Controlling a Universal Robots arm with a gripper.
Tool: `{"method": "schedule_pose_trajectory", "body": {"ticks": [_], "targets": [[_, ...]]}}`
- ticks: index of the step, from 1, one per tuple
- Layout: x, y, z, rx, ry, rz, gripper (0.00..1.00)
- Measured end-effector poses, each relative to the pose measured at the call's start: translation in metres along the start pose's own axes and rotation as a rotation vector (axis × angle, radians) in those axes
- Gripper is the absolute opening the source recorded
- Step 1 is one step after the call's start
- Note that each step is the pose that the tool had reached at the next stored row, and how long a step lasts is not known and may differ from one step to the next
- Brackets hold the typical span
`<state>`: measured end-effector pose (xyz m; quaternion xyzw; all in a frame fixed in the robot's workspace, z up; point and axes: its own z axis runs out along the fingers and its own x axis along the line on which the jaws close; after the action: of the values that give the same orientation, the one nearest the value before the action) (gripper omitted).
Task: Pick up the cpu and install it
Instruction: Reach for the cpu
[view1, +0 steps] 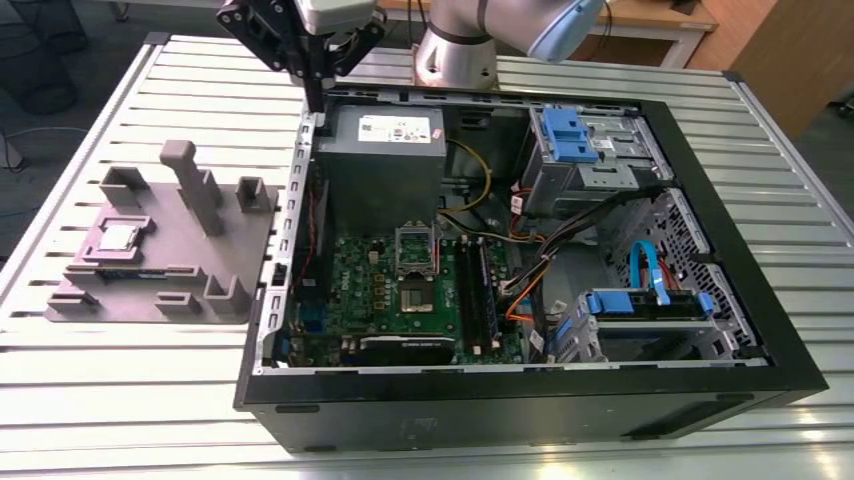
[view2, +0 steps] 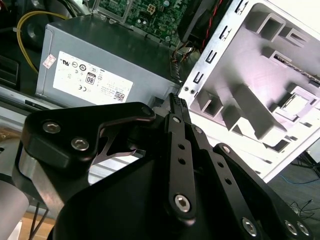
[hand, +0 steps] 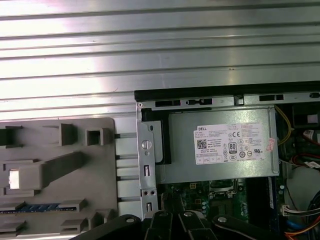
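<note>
The small flat silver-grey square cpu (view1: 118, 237) is seated on the grey moulded fixture (view1: 150, 285) beside the open black computer case (view1: 534, 420). The black gripper (view1: 316, 100), jaws pressed together and empty, is held above the case's edge

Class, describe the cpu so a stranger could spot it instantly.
To the exterior view's left of the open computer case lies a grey moulded tray. The cpu sits in its square recess: small, flat, shiny silver, unlike the tray's grey upright blocks.
</note>
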<state>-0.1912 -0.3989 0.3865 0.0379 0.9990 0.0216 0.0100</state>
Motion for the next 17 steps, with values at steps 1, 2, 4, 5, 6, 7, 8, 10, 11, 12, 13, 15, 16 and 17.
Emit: {"method": "schedule_pose_trajectory", "body": {"ticks": [1,2,4,5,6,7,8,10,11,12,13,15,16,17], "targets": [[0.0003,0.0000,0.0001,0.0000,0.0001,0.000,0.11],[0.0006,0.0000,0.0002,0.0000,0.0002,0.000,0.11],[0.0012,-0.0001,0.0003,0.0001,0.0005,0.000,0.11],[0.0014,-0.0001,0.0004,0.0000,0.0006,0.000,0.11],[0.0017,-0.0001,0.0005,0.0001,0.0008,0.000,0.11],[0.0019,-0.0002,0.0005,0.0001,0.0010,0.000,0.11],[0.0022,-0.0002,0.0006,0.0001,0.0011,0.000,0.11],[0.0027,-0.0002,0.0008,0.0001,0.0014,0.000,0.11],[0.0029,-0.0003,0.0009,0.0001,0.0015,0.000,0.11],[0.0032,-0.0003,0.0010,0.0001,0.0017,0.000,0.11],[0.0034,-0.0003,0.0010,0.0002,0.0018,0.000,0.11],[0.0039,-0.0004,0.0012,0.0002,0.0020,0.000,0.11],[0.0041,-0.0004,0.0012,0.0002,0.0022,0.000,0.11],[0.0043,-0.0004,0.0013,0.0002,0.0023,0.000,0.11]]}}
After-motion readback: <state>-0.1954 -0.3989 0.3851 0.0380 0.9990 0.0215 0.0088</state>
